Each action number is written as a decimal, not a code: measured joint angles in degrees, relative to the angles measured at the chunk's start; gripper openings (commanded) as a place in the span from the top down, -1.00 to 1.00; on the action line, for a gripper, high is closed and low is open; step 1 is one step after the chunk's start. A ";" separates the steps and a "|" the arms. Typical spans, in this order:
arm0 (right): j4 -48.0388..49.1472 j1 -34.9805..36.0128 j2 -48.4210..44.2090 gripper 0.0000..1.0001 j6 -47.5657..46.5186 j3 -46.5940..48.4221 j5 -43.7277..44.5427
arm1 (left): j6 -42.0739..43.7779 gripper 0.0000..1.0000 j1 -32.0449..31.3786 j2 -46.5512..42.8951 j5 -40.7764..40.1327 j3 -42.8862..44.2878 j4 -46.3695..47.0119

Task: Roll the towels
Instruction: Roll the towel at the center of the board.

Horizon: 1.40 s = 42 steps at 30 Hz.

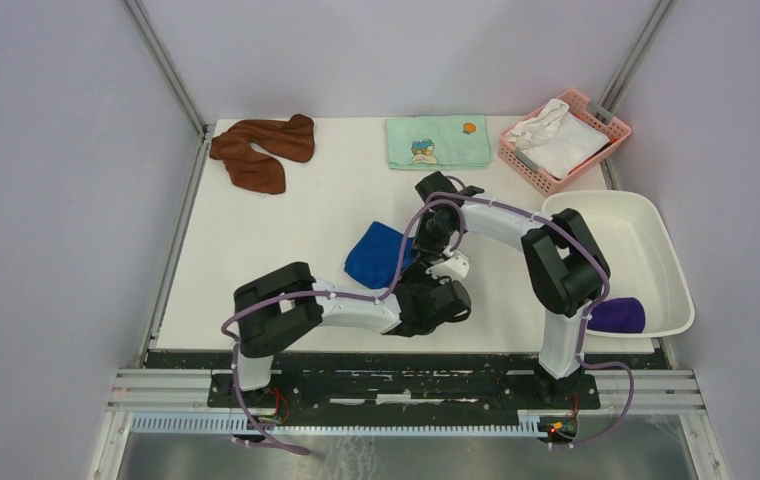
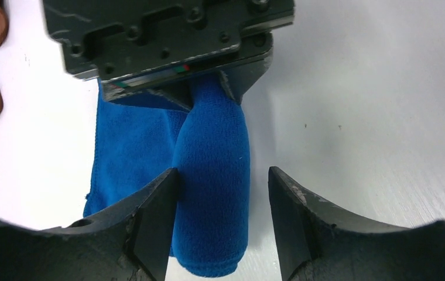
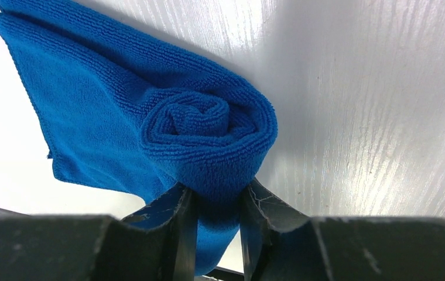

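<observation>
The royal blue towel (image 1: 376,255) lies mid-table, partly rolled, with a flat tail to the left. My right gripper (image 3: 217,190) is shut on one end of its spiral roll (image 3: 208,126); it also shows in the top view (image 1: 434,238). My left gripper (image 2: 222,175) is open around the other end of the roll (image 2: 214,175). Its left finger (image 2: 156,211) touches the cloth and its right finger (image 2: 293,211) stands apart. The rust-brown towel (image 1: 261,150) lies crumpled at the far left. The dark purple towel (image 1: 616,315) sits rolled in the white tub (image 1: 656,240).
A pale green cartoon-print towel (image 1: 439,140) lies flat at the far middle. A pink basket (image 1: 601,112) with a white cloth (image 1: 556,140) stands at the far right. The white tub is at the right edge. Purple cables run along both arms.
</observation>
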 measured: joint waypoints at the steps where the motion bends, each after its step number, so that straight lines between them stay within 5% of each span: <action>1: 0.00 0.00 0.00 0.31 0.00 0.00 0.00 | 0.20 -0.19 -0.02 0.68 -0.17 0.35 0.02; 15: 1.33 -0.17 -0.02 0.02 -0.61 -0.24 -1.90 | 0.39 0.92 2.03 2.16 2.27 0.63 -0.44; 28: 19.98 -7.23 -9.44 -0.43 -1.20 -14.45 -13.46 | -10.27 0.95 23.30 -14.67 42.53 -14.32 10.82; 42: 42.82 -8.98 -6.27 -0.45 5.53 -22.45 -21.90 | -33.46 0.95 41.75 -9.57 76.65 -26.10 36.20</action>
